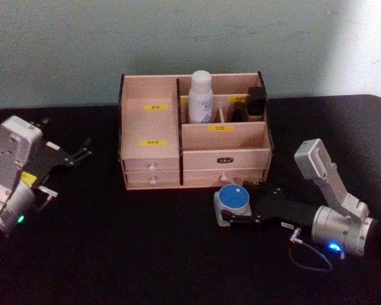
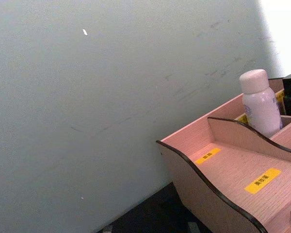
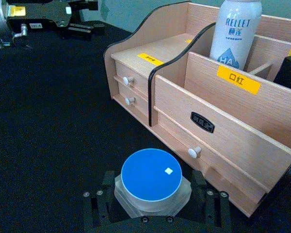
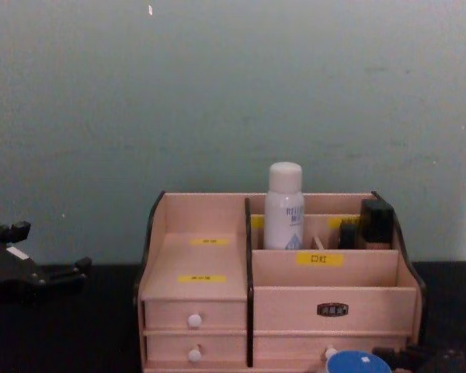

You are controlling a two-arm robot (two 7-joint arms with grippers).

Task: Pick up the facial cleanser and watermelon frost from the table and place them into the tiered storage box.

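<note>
Over on the left, the left gripper [image 1: 81, 151] hangs above the matte black table [image 1: 114, 254], well apart from the box. Its thin black fingers are spread wide and hold nothing.

At the middle stands the wooden box [image 1: 151, 171], made of pale, smooth-grained board with dark curved side edges. It rises in steps towards the back, with yellow labels on the steps. Small drawers [image 1: 152, 167] with round white knobs run along its front. The white bottle [image 1: 201, 95], a tall slim cylinder with a rounded cap and pale blue print, stands upright in the rear compartment just right of the middle divider. A black boxy item [image 1: 256, 101] sits in the same back row, further right.

Just in front of the box's right-hand drawers is the blue-lidded jar [image 1: 233, 197]. It is short and wide, with a clear faceted body under a flat, round, glossy blue lid. The right gripper [image 1: 235, 204] reaches in from the right, and its black fingers are open on either side of the jar. From these views I cannot tell whether the jar rests on the table or is raised off it.
</note>
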